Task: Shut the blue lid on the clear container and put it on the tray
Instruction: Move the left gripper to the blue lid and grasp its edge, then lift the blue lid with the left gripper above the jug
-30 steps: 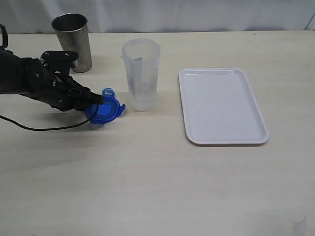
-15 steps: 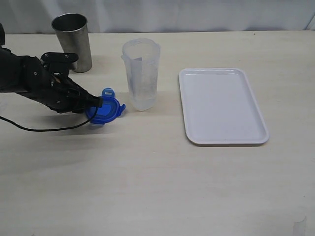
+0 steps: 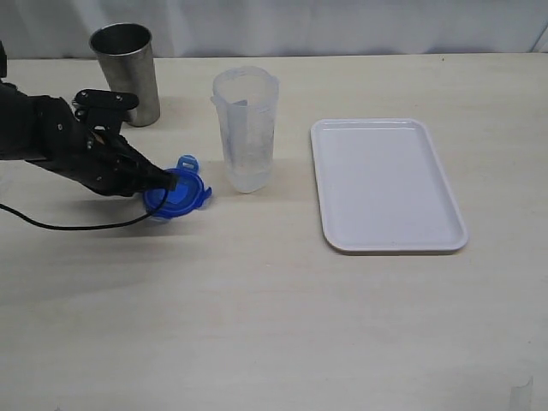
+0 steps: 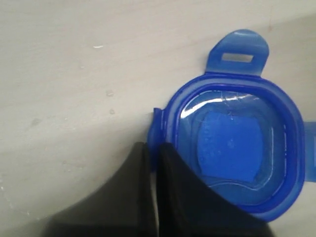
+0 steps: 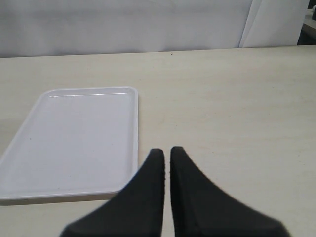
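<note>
The lid (image 3: 181, 193) lies left of the container (image 3: 246, 128), the tray (image 3: 387, 184) right.

The left arm (image 3: 60, 145) is stretching low, left gripper (image 4: 154, 148) pinching the blue lid (image 4: 232, 148). The right gripper (image 5: 167, 154) is hovering closed.

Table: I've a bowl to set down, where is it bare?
Bare: the wide near strip in front of lid and tray, and the gap between container and tray. Crowded: far left, around cup, left pincer and lid.
</note>
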{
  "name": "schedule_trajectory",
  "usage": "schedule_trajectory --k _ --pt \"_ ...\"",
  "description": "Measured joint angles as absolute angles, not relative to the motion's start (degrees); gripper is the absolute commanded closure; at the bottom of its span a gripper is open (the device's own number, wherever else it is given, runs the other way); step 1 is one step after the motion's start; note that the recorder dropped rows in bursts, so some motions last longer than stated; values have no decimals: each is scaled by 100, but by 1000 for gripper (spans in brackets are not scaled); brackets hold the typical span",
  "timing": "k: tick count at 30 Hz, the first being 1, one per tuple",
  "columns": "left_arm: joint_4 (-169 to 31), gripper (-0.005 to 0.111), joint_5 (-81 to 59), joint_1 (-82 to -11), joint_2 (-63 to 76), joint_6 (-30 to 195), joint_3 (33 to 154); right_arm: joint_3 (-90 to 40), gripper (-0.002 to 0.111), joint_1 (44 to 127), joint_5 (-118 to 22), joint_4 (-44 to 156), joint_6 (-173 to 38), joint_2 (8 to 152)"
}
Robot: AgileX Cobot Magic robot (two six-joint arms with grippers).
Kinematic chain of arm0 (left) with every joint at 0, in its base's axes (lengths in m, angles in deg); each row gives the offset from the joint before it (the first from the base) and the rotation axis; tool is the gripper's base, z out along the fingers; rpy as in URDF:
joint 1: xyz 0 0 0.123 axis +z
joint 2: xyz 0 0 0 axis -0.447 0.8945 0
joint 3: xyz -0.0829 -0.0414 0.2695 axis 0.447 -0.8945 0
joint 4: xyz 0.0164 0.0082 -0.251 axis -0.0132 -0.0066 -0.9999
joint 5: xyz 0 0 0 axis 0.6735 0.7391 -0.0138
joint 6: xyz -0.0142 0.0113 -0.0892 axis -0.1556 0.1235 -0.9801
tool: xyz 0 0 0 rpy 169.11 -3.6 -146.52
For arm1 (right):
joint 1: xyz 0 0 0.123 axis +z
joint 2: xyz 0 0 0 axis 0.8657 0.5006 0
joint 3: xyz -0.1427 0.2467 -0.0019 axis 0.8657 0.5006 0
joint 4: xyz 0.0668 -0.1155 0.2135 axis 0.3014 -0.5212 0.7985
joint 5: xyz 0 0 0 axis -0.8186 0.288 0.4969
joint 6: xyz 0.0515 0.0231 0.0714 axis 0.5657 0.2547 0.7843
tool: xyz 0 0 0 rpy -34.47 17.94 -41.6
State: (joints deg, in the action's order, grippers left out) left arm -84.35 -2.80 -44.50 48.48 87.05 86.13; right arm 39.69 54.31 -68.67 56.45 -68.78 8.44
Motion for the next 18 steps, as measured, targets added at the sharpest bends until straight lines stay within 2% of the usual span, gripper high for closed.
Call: schedule_trajectory --k 18 --pt "-8402 107 -415 -4464 3641 9447 8613 3969 104 5431 -6867 5645 -6878 844"
